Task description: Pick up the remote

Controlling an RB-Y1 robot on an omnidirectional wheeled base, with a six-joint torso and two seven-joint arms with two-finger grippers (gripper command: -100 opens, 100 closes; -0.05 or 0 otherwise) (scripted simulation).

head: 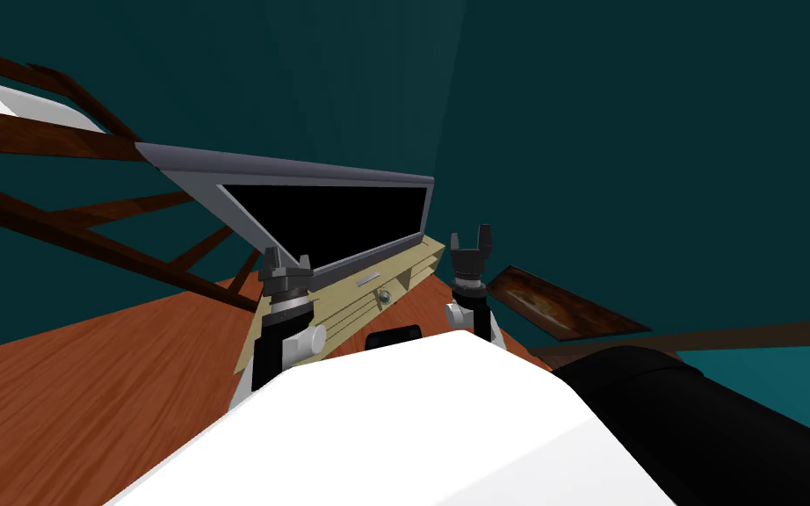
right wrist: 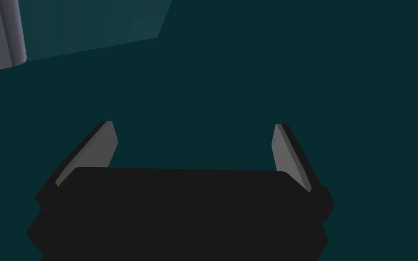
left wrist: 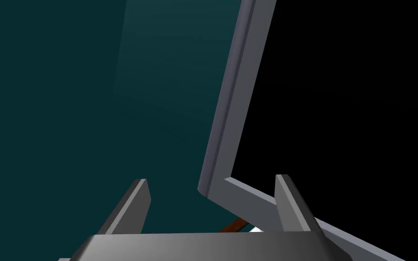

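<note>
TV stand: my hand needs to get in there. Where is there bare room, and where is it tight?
Bare: the stand top below the TV, toward the right gripper. Crowded: at the left gripper, where the TV's corner sits close.

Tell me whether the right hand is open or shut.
Open: the right hand has its fingers wide apart, nothing between them.

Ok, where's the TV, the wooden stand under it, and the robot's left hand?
TV (head: 333, 215): head view, middle of its black screen.
wooden stand (head: 350, 309): head view, on its pale front.
left hand (head: 286, 261): head view, midway between its two fingertips.
</note>
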